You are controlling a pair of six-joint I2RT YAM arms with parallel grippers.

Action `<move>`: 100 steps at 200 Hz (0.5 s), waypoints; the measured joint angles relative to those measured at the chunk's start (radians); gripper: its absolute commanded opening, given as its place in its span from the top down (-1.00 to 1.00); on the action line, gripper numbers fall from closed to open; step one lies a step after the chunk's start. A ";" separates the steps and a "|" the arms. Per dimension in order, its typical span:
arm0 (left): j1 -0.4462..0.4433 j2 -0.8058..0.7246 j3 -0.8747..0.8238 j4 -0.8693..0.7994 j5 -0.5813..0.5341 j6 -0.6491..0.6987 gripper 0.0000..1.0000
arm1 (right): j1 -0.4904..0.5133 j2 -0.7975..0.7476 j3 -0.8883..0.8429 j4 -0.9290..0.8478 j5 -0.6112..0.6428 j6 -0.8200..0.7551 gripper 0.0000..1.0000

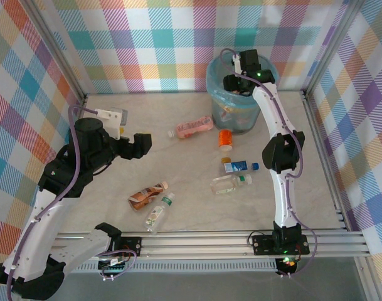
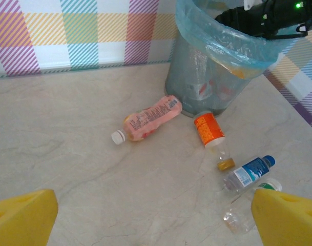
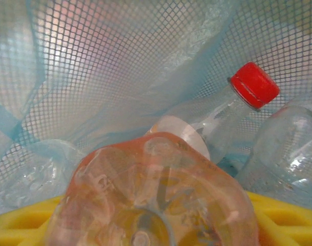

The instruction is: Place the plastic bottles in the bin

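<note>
arm on the right (image 1: 280, 157) stretches far forward, hand (image 1: 232, 86) down in bin (image 1: 212, 84).

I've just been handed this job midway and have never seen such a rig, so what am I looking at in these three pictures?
Two white robot arms are bolted at the near edge of a pale table. The overhead picture looks down from behind them; the other two come from a camera on each wrist. The left gripper, with yellow fingers, is open and empty above the table. On the surface lie six small plastic bottles, among them a pink-labelled bottle, an orange-labelled bottle and a blue-labelled bottle. The right gripper reaches into the round grey-blue bin lined with a light blue bag, where a clear reddish-tinted bottle sits between its fingers, with a red-capped clear bottle beyond it. Whether it is gripped or let go, I cannot tell.
</note>
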 measured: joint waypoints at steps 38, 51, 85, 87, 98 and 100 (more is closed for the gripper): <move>0.000 0.023 0.019 -0.043 -0.043 -0.042 -0.94 | -0.001 -0.005 0.002 -0.004 -0.018 0.045 -0.83; 0.000 0.044 0.040 -0.077 -0.063 -0.067 -0.94 | 0.000 -0.016 0.000 -0.013 0.009 0.081 -0.92; 0.000 0.053 0.037 -0.169 -0.112 -0.152 -0.94 | 0.012 -0.177 -0.153 0.028 0.058 0.153 -0.99; 0.000 0.050 0.033 -0.172 -0.114 -0.158 -0.94 | 0.014 -0.190 -0.163 0.032 0.061 0.155 -0.99; 0.000 0.031 0.007 -0.193 -0.129 -0.188 -0.94 | 0.030 -0.244 -0.193 0.055 0.073 0.161 -0.99; 0.000 0.028 0.003 -0.196 -0.130 -0.192 -0.94 | 0.034 -0.255 -0.197 0.059 0.076 0.162 -0.99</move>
